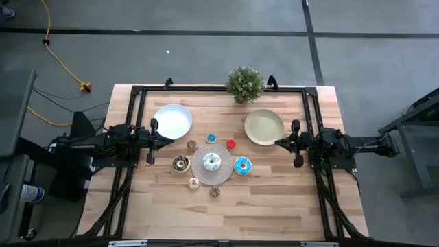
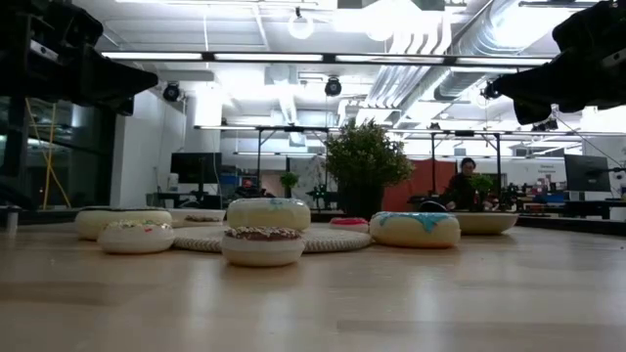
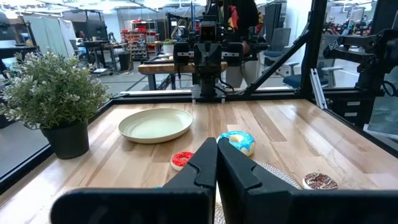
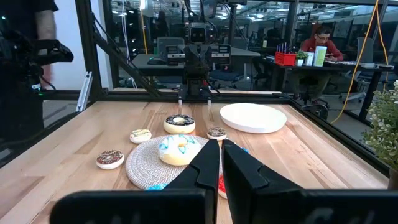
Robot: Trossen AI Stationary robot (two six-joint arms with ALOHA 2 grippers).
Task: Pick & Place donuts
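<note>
Several toy donuts lie mid-table. A white-blue donut [image 1: 212, 162] rests on the round woven mat [image 1: 203, 171]. Around it lie a blue one [image 1: 242, 165], a red one [image 1: 231, 144], a small blue one [image 1: 211, 138], brown ones [image 1: 192, 145] [image 1: 215, 191], a larger brown one [image 1: 181, 163] and a tan one [image 1: 194, 183]. My left gripper [image 1: 169, 140] is shut and empty, above the table left of the donuts. My right gripper [image 1: 277, 143] is shut and empty, to their right. Both sets of fingertips show closed in the wrist views [image 3: 217, 144] [image 4: 221, 144].
A white plate [image 1: 173, 121] lies at the back left and a cream-yellow plate [image 1: 264, 127] at the back right. A potted plant [image 1: 245, 84] stands at the far edge. A black frame [image 1: 206, 88] runs along the table's far and side edges. A person sits in the room beyond.
</note>
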